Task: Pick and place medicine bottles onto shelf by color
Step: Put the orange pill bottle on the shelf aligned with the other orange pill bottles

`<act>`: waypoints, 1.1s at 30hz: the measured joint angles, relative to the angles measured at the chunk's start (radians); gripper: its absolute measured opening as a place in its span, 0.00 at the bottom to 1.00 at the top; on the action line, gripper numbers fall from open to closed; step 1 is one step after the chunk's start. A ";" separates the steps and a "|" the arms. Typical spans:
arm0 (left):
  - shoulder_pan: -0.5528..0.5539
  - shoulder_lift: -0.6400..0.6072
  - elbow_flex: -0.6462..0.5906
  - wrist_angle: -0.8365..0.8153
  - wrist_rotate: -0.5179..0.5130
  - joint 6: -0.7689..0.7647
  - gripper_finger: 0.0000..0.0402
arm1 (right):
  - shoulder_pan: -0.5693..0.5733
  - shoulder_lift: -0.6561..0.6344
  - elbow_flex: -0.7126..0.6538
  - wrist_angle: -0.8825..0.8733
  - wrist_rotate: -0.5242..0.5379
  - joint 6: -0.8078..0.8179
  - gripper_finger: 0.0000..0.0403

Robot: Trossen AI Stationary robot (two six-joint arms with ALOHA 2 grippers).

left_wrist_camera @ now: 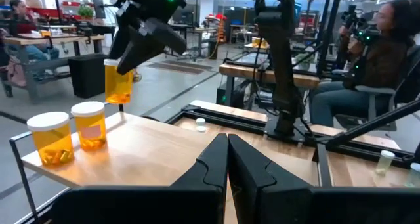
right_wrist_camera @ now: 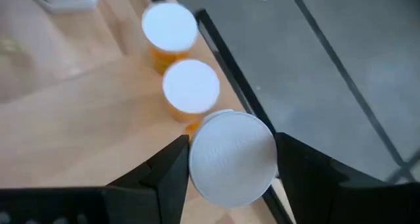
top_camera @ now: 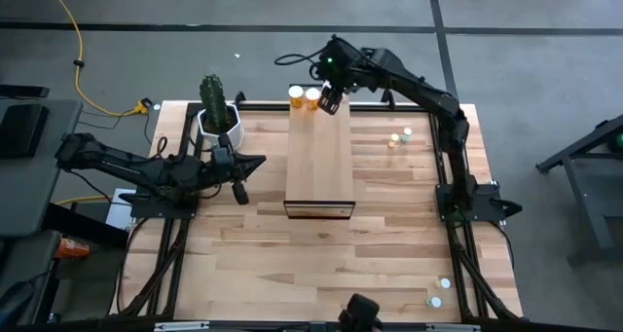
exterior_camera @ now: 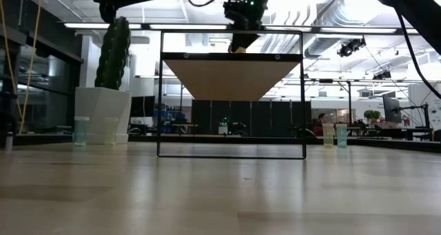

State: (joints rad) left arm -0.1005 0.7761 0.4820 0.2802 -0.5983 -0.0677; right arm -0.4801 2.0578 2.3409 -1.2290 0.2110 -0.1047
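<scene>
Right gripper [left_wrist_camera: 131, 50] grasps an orange bottle [left_wrist_camera: 119, 83] above the shelf [top_camera: 319, 162] far end, beside two orange bottles [left_wrist_camera: 72, 137] standing there. Left gripper [top_camera: 240, 166] clenched empty, near the cactus pot [top_camera: 220, 126].

A cactus [top_camera: 212, 96] stands upright in a white pot [top_camera: 221, 128] near the far left corner of the wooden counter [top_camera: 389, 244]. A yellow cable [top_camera: 80, 69] runs across the grey floor beyond that corner. In the room behind, a seated person [left_wrist_camera: 367, 66] in dark clothes shows past the counter's edge, and another person [left_wrist_camera: 23, 17] sits at a distant desk.
</scene>
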 joint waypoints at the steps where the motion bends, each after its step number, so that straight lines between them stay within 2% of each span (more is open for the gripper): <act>1: 0.000 0.000 0.000 0.000 0.000 0.000 0.00 | -0.001 0.007 0.000 -0.011 0.007 0.000 0.48; 6: 0.000 0.000 0.000 0.000 0.003 -0.008 0.00 | -0.005 0.052 0.000 -0.052 0.042 -0.001 0.48; 14: 0.000 0.000 0.000 -0.005 0.010 -0.011 0.00 | -0.012 0.062 0.000 -0.007 0.064 -0.008 0.48; 22: -0.001 0.000 0.000 -0.006 0.011 -0.019 0.00 | -0.027 0.071 -0.071 0.026 0.050 -0.001 0.48; 33: 0.000 0.000 0.000 0.000 0.011 -0.027 0.00 | -0.027 0.071 -0.082 0.059 0.055 -0.007 0.48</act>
State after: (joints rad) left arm -0.1009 0.7759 0.4820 0.2802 -0.5877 -0.0946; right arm -0.5068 2.1284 2.2593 -1.1702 0.2658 -0.1121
